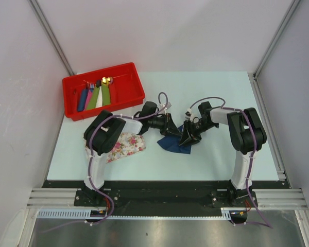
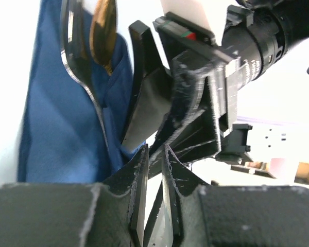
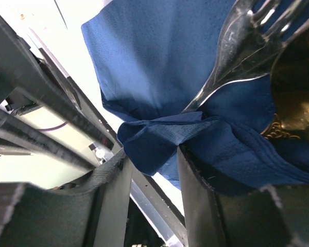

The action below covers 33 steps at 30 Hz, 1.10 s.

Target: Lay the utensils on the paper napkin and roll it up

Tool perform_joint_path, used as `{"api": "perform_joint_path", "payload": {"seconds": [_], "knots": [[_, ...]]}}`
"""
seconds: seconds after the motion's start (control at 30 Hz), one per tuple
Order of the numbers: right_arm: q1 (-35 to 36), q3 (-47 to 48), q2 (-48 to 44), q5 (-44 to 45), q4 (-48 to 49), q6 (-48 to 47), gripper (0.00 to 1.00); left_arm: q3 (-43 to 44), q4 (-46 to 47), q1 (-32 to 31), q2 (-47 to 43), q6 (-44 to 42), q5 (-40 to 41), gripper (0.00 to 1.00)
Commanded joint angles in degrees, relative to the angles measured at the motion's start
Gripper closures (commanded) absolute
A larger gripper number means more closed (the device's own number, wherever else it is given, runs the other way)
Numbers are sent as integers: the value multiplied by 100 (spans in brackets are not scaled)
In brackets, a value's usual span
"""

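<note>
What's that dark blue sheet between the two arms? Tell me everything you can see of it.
It is a paper napkin, dark navy, thin and soft with a fine dimpled texture. It lies crumpled on the pale table between the two pincers: one edge is folded over the handles of a silvery fork and a gold spoon lying on it. A bunched fold sits between the right pincer's fingers, touching both. A corner reaches the left pincer.

We are in a robotics lab cell: white panel walls [image 1: 170, 31], aluminium framing [image 1: 52, 36], pale table [image 1: 221, 92], cable duct [image 1: 159, 218] along its near edge.
</note>
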<state>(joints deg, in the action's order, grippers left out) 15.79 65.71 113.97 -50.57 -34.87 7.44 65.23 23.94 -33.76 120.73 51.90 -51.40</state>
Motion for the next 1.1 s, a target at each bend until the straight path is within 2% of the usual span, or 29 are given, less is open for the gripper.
{"api": "perform_joint_path", "payload": {"seconds": [0.0,0.3,0.53,0.8,1.07], "knots": [[73,47,-235,-129,183,-103,53,-265,734,115,91,505,130,80],[29,56,-323,-375,376,38,53,-327,665,203,-14,576,261,81],[3,3,-367,-472,464,55,50,-292,533,256,12,611,332,77],[3,-23,-323,-445,543,108,48,314,-678,63,135,-293,139,82],[20,-50,-323,-489,639,222,46,438,-1128,-25,223,-672,-2,84]]}}
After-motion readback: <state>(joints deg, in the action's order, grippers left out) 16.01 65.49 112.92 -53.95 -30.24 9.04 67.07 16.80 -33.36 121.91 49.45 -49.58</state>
